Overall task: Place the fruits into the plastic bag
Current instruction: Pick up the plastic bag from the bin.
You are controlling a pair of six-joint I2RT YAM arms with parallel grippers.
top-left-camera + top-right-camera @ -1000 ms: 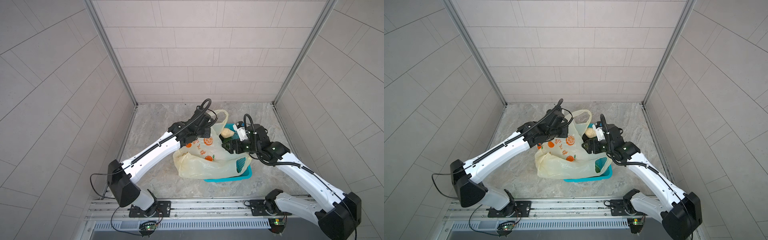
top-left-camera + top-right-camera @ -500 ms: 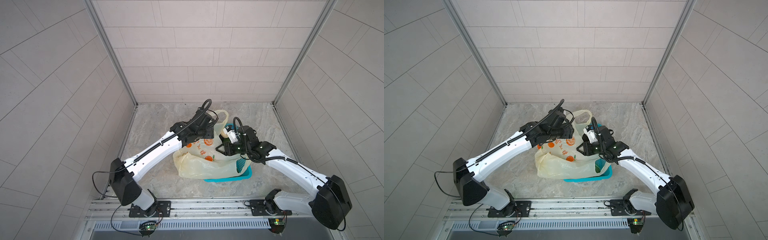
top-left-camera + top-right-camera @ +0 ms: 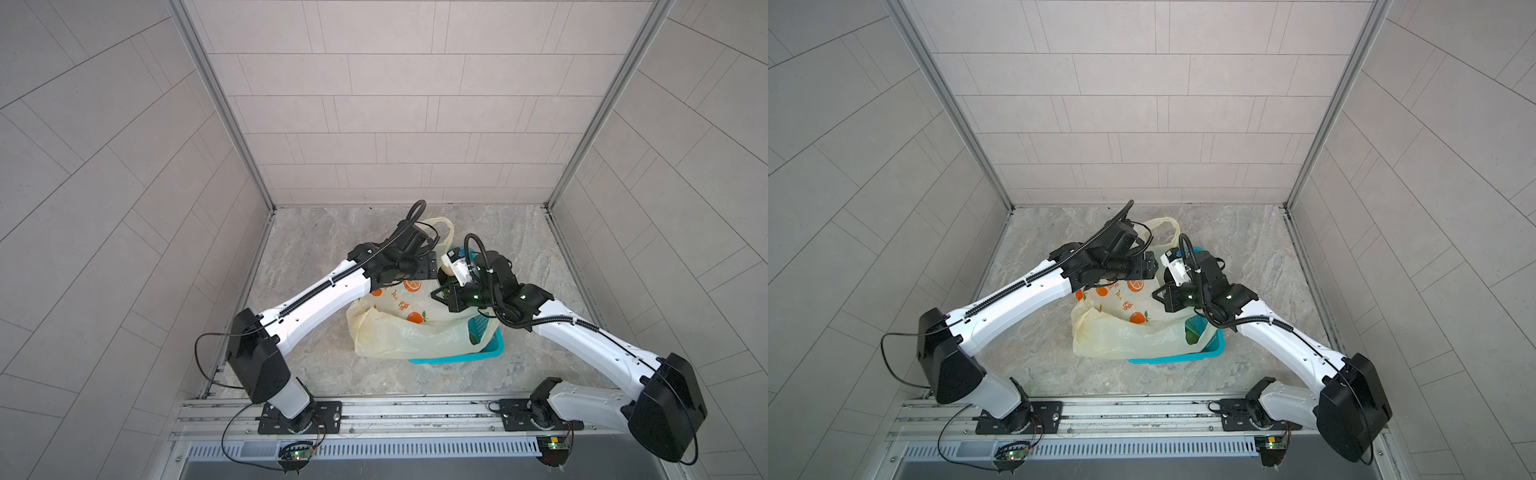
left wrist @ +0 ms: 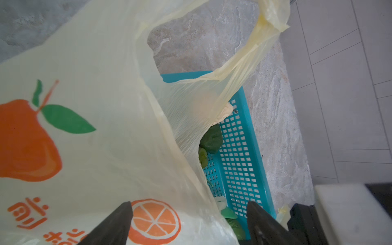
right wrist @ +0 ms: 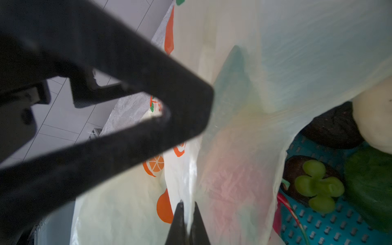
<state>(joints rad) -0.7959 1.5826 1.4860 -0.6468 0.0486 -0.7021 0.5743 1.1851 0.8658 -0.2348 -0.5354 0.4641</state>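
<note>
L arm [image 3: 316, 299] runs fwd and inward from its base on the near rail, long white link slanting up to the bag [image 3: 399, 332]. Its wrist is bent so L gripper [image 4: 188, 222] points down over the bag's printed side. The jaws stand wide apart. Film lies btwn them but isn't clamped, so it's holding nothing.

R arm [image 3: 582, 336] comes in from the opp side, white link angled twd centre. Its wrist is turned so R gripper [image 5: 188, 220] faces L's, and the two heads sit near each other over the bag mouth. R's tips are pinched tight on a fold of bag film.

Bag lies slumped on the table [image 3: 316, 232], its R-hand part draped over the teal basket [image 3: 457, 355]. One handle [image 4: 254, 53] stands up as a loop on the far side.

Fruits lie in the basket, just beside the bag edge:
- dark green fruit [image 5: 369, 186]
- dark purple fruit [image 5: 314, 184] w/ lime-green leaves
- beige fruit [image 5: 375, 118]
- another dark piece [image 5: 333, 127]

A pink-red shape [image 5: 233, 184] shows thru the film. Can't tell if it's inside the bag or behind it.
</note>
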